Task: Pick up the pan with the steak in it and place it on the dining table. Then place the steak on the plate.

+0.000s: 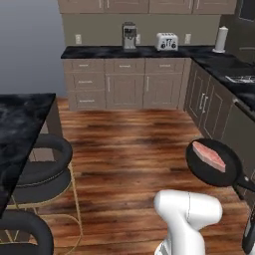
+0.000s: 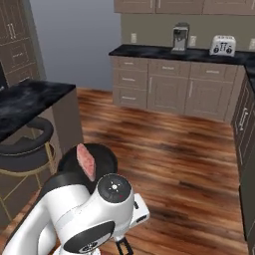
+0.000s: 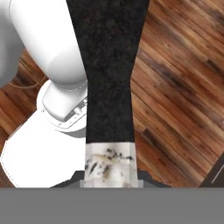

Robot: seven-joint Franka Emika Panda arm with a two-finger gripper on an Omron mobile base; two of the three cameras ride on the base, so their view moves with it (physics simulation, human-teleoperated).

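Warm wood-plank floor point(image 1: 124, 144) spreads across the room. Along the far wall point(image 2: 74, 35), brown cabinets point(image 1: 124, 82) run under a black surface point(image 1: 99, 52), where a coffee machine point(image 1: 129, 36), a toaster point(image 1: 167, 42) and a paper towel roll point(image 1: 220, 39) stand. Black padded stools point(image 1: 42, 169) stand on gold frames. Upper cupboards point(image 1: 144, 6) hang above.

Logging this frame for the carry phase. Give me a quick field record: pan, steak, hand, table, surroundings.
pan: pan held up over the wood floor, about level, open side facing up
steak: steak lying in the pan
hand: hand shut on the pan's handle
dining table: dining table to the left, black stools beside it, pan not on it yet
background: coffee machine and toaster on the far counter
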